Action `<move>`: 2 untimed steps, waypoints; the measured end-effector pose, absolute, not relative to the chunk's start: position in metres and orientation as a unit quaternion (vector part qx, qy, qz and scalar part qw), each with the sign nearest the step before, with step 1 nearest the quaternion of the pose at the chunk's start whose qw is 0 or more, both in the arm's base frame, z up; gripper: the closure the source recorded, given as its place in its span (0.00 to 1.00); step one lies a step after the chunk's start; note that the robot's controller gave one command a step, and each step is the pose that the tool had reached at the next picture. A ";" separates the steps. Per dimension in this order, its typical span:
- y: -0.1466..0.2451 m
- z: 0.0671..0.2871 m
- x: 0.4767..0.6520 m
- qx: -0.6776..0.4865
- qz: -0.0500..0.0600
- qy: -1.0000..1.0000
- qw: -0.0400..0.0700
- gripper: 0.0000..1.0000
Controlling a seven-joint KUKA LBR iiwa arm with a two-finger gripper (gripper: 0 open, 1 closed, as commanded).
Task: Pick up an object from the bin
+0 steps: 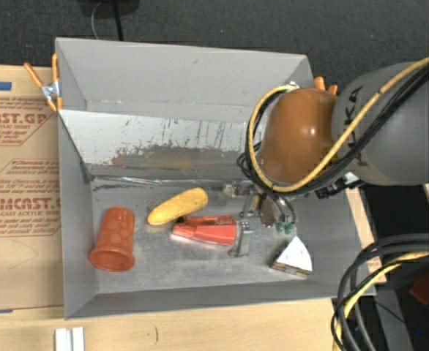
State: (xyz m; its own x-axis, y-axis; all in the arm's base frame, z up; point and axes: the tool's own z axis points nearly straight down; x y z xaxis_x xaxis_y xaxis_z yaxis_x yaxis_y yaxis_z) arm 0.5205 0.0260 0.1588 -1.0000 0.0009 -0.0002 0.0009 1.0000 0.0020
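Note:
My gripper (pixel 241 238) reaches down under the arm's orange dome to the bin floor, right of the middle. It stands at the right end of a flat red and pink thing (pixel 203 232) that lies across the floor, and it touches or nearly touches that end. A yellow banana-shaped thing (pixel 177 205) lies just above and to the left of the red one. A white wedge with a brown edge (pixel 293 257) rests to the gripper's lower right.
An orange cup (pixel 114 238) lies on its side at the bin's left, mouth toward the front wall. The arm and its cables cover the bin's right side.

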 end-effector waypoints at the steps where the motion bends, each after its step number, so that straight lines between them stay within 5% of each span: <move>1: 0.027 0.130 0.507 0.022 0.001 1.000 0.002 0.00; 2: 0.029 0.089 0.505 0.097 0.002 0.995 0.003 0.00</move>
State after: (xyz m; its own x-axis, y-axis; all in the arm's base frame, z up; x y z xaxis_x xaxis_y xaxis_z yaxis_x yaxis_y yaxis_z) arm 0.5046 0.0287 0.0895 -0.9810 0.1938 -0.0049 0.1938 0.9810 0.0039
